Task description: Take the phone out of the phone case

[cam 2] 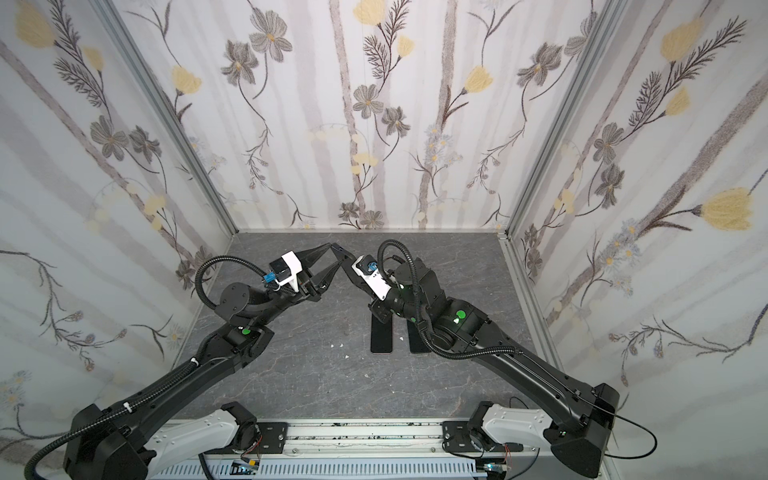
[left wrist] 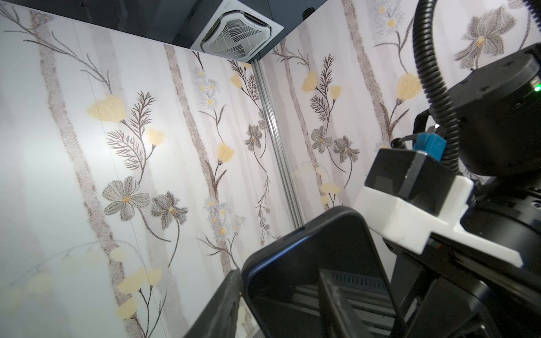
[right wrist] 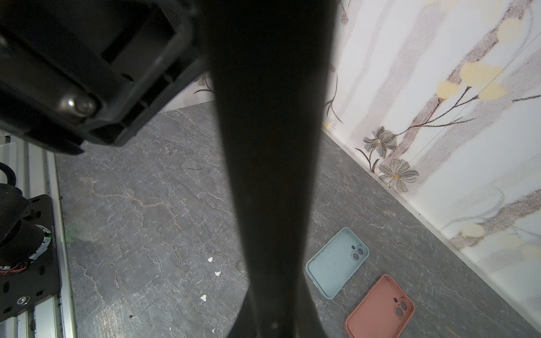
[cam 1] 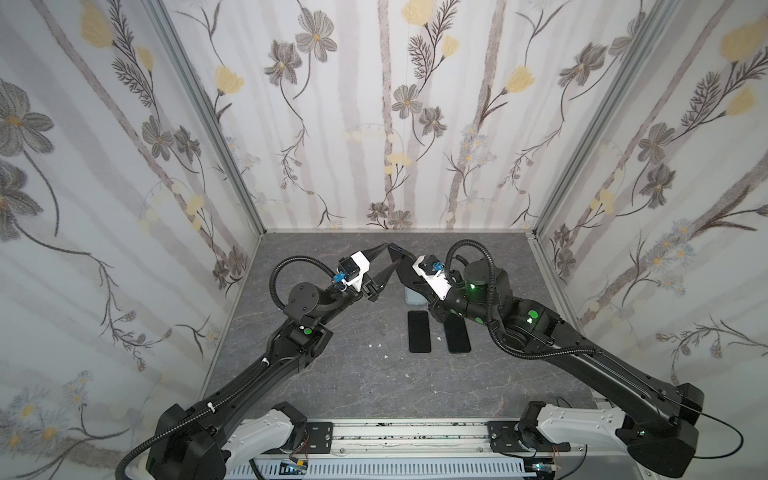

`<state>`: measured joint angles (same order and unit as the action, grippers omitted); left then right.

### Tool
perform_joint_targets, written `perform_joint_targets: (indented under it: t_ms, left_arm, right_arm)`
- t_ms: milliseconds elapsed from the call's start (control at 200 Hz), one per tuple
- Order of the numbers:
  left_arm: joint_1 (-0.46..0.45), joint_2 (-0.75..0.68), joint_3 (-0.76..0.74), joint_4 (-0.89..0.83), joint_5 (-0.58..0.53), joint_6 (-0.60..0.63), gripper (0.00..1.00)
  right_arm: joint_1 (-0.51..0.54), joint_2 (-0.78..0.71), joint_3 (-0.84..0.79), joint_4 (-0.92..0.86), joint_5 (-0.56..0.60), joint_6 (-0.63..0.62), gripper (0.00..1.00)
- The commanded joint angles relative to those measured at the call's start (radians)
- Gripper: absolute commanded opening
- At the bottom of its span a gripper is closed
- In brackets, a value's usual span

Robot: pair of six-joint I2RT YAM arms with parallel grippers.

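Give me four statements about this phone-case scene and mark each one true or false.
1. Two black phones lie flat on the table. True.
2. The right gripper is open and empty. False: it is shut on the black cased phone, which it holds up above the table.
3. An empty light blue case and an empty pink case lie on the table. True.
4. The left gripper rests on the table. False: it is raised, with its jaws apart around the top end of the black cased phone.
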<state>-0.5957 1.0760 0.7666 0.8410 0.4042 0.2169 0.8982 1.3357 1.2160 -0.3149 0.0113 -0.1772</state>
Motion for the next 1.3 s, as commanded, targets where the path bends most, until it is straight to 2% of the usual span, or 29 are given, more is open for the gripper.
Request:
perform_joint_targets:
  t_ms: [0,375,929,1294]
  left_arm:
    - [0.0,0.005,0.003,0.016,0.04,0.004,0.44]
    - [-0.001,0.034,0.005,0.009,0.119,-0.007,0.39]
    - [0.007,0.075,0.038,-0.029,0.232,-0.05,0.41]
    - [0.049,0.092,0.058,-0.033,0.391,-0.122,0.41]
  right_arm:
    - [0.006,0.01,0.014,0.046,-0.024,-0.027,0.0]
    - [0.016,0.01,0.025,0.04,-0.053,-0.043,0.0]
    - [0.027,0.025,0.046,0.016,-0.171,-0.091,0.0]
    - [0.026,0.014,0.051,0.001,-0.222,-0.131,0.0]
